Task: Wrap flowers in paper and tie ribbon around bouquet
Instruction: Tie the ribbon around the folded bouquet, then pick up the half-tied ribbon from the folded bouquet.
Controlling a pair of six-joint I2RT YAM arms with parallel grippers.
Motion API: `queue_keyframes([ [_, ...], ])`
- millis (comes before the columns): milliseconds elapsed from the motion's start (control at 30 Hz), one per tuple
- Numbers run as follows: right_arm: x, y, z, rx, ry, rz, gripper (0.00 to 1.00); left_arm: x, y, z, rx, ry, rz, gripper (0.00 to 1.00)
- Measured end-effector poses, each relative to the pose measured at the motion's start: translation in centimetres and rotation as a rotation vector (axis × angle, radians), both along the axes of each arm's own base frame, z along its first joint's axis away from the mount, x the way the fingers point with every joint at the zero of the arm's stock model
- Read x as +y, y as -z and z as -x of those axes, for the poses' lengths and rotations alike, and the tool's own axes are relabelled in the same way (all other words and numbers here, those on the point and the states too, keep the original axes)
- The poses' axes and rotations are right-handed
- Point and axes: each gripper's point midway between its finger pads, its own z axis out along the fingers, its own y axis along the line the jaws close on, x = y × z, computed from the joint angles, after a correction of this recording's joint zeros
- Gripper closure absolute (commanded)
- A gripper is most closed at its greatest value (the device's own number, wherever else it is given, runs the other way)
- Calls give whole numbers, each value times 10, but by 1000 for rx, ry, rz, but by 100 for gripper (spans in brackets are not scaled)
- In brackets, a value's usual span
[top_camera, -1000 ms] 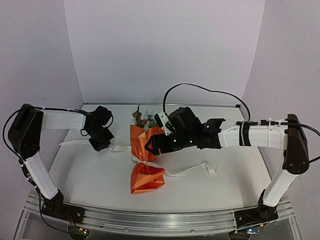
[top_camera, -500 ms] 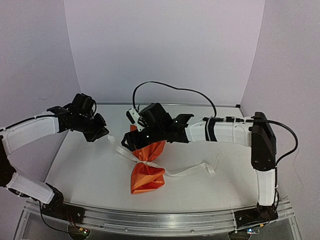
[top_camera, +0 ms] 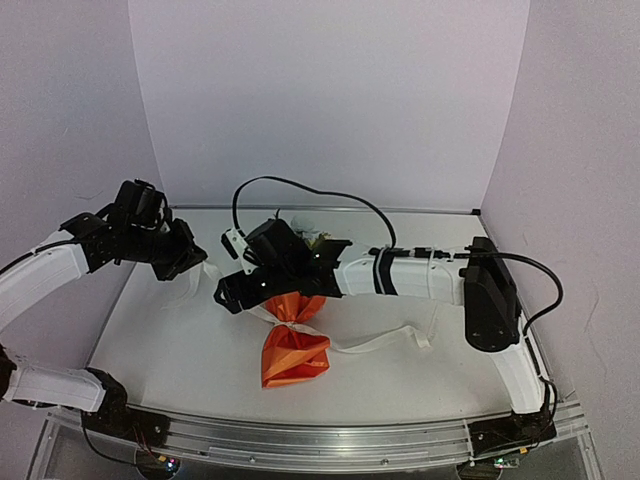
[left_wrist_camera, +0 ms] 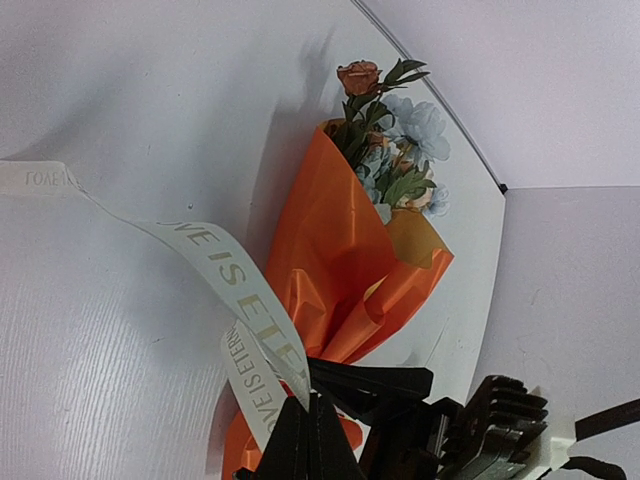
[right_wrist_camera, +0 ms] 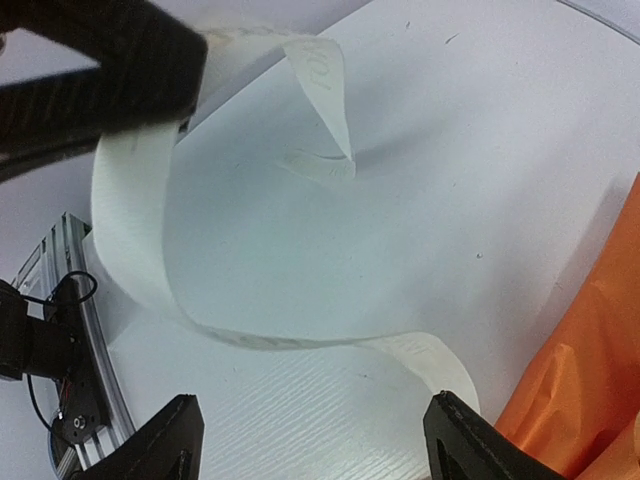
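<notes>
Top external: right arm (top_camera: 410,276) stretches left over bouquet (top_camera: 294,350), end effector (top_camera: 229,294) spread.

Robot lab booth, plain walls (top_camera: 330,100), white table (top_camera: 170,350)

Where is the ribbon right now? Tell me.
In the top view, the ribbon runs from the shut left gripper at centre-left, across the pinched waist of the bouquet, then trails right along the table.
</notes>
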Motion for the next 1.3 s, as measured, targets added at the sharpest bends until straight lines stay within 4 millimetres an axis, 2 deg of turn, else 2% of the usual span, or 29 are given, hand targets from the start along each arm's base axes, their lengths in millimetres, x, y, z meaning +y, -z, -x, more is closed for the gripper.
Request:
queue_keyframes([
  [133, 7, -7, -10, -33, 35, -15, 24, 3, -2, 6, 3, 0, -2, 100],
  [267, 14, -5, -16, -44, 53, -22, 31, 6, -6, 11, 1, 0, -1, 100],
  [333, 16, 1, -18, -39, 58, -20, 37, 7, -8, 12, -5, 0, 2, 100],
  [433, 19, 10, -19, -28, 63, -13, 53, 9, -11, 15, -7, -1, 0, 100],
  [633, 20, 15, -18, -14, 84, -18, 95, 17, -9, 19, -2, -25, -28, 100],
  [667, 18, 17, -17, -8, 90, -18, 99, 19, -10, 19, -5, -30, -32, 100],
  [733, 12, 21, -13, -5, 92, -7, 100, 21, -10, 19, -13, -39, -37, 100],
  [833, -1, 19, -6, 6, 103, -5, 100, 24, 1, 21, 5, -44, -57, 99],
  [933, -16, 6, 3, 10, 112, -14, 100, 28, 17, 24, 28, -47, -88, 85],
  [1033, -32, -11, 8, 2, 133, -33, 100, 29, 29, 27, 35, -25, -117, 65],
  [1100, -47, -21, 12, 0, 154, -41, 100, 27, 34, 25, 19, -3, -122, 56],
  [1200, -60, -32, 12, -13, 187, -59, 100, 19, 40, 23, -22, 56, -115, 53],
  [1300, -83, -30, 14, -20, 239, -46, 100, 5, 36, 20, -110, 149, -95, 50],
])
